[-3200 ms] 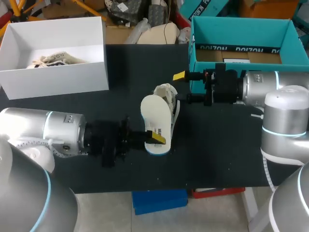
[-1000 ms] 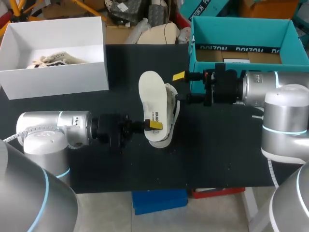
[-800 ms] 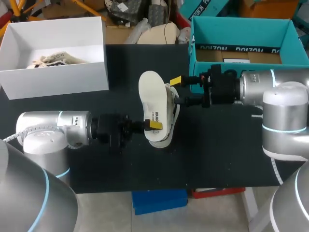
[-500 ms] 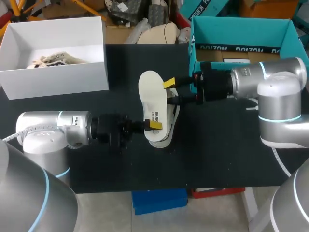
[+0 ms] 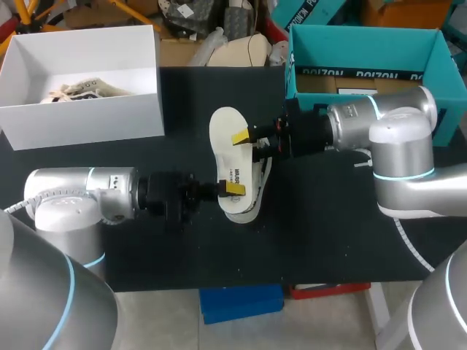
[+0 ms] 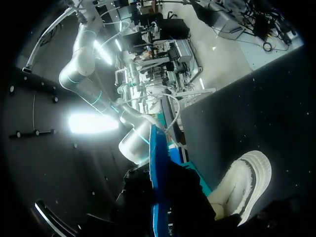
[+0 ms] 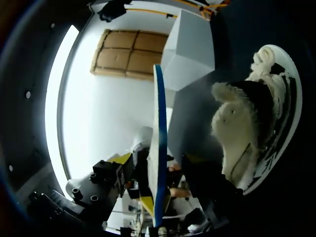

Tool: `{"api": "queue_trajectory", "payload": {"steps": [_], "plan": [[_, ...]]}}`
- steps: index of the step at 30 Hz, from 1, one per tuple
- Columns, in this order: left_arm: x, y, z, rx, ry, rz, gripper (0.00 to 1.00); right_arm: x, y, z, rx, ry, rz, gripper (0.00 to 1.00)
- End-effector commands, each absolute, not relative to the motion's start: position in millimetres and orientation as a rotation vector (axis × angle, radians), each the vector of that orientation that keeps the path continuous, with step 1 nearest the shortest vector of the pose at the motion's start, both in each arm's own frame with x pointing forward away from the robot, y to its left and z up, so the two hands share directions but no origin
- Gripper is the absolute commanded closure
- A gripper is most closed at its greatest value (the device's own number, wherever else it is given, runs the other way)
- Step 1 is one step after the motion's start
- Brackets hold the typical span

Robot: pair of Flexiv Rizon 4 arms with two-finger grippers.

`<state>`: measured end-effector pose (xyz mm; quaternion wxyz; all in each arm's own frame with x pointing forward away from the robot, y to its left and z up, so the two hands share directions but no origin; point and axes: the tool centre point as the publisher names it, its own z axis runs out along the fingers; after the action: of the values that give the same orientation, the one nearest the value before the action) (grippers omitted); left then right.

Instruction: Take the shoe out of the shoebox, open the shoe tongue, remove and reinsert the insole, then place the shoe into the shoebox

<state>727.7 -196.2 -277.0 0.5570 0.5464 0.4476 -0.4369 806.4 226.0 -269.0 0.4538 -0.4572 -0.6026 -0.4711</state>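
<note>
Left claw point(image 5: 232, 189) clamped on the insole point(image 5: 225, 127) by the shoe point(image 5: 261, 169); right claw point(image 5: 249, 146), fingers apart, straddles it; closing off-centre could bend it or twist it loose.

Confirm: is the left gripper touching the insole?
Touching. Head view: left gripper pinches the insole, yellow tip on its face; left wrist view shows it edge-on in the grip.

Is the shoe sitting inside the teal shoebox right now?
No, the shoe lies on the black table outside the teal shoebox, partly under the white insole.
</note>
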Motion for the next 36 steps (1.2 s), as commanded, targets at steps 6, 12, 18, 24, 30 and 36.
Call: {"api": "queue_trajectory", "payload": {"steps": [6,12,18,24,30,36], "plan": [[726,-197,-277,1.289,1.059,-1.024,1.0,800,235,-268,-1.148,-1.5,-1.167,0.55],[726,-197,-277,1.289,1.059,-1.024,1.0,800,240,-269,-1.147,-1.499,-1.171,0.6],[726,-197,-277,1.289,1.059,-1.024,1.0,802,240,-270,-1.168,-1.496,-1.177,1.0],[726,-197,-277,1.289,1.059,-1.024,1.0,802,240,-270,-1.168,-1.496,-1.177,1.0],[722,-193,-274,1.317,1.062,-0.976,0.0,802,240,-270,-1.168,-1.496,-1.177,1.0],[724,-162,-266,1.344,1.107,-0.867,0.0,802,240,-270,-1.168,-1.496,-1.177,1.0]]}}
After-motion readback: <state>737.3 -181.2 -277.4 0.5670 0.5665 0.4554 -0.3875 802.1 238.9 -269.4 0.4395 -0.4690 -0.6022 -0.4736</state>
